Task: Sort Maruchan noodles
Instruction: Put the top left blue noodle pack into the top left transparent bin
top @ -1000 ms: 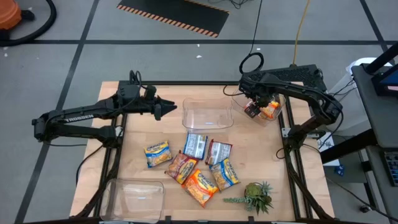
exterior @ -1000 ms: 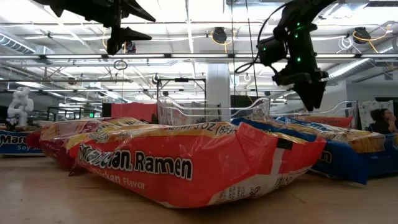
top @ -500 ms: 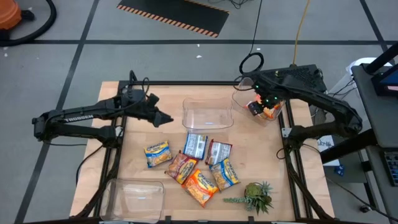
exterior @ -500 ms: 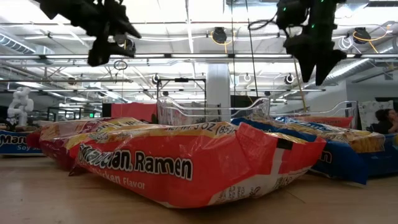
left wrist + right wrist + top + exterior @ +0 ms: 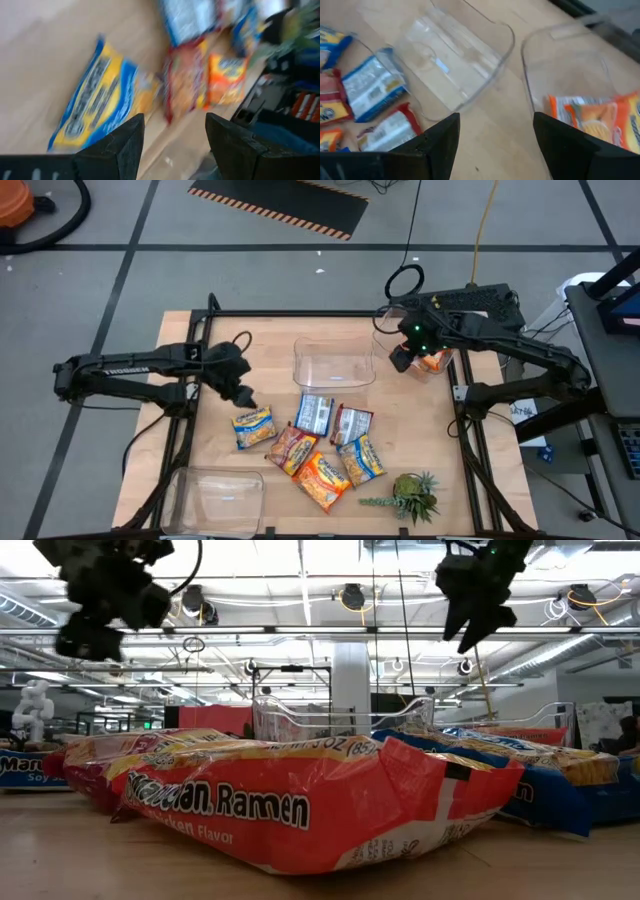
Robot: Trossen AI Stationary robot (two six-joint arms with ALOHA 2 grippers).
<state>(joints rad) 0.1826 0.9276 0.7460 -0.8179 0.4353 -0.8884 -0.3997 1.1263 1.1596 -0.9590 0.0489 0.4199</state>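
Several Maruchan noodle packets lie flat on the wooden table: a blue-and-yellow one at the left of the cluster, a blue-and-white one, a red-brown one, an orange one and others. One more orange packet lies in the clear bin at the far right. My left gripper hangs open, tipped down, well above the table and just short of the blue-and-yellow packet. My right gripper is open and raised between the far middle bin and the right bin, with nothing between its fingers.
A clear bin stands at the far middle and holds nothing. Another clear bin stands at the near left corner. A small green spiky plant lies near the near right edge. Bare wood shows along the table's left side.
My left gripper has swung from pointing level to tipped down and has come toward the near edge and lower, toward the blue-and-yellow packet. My right gripper has risen out of the right bin, leaving the orange packet lying there.
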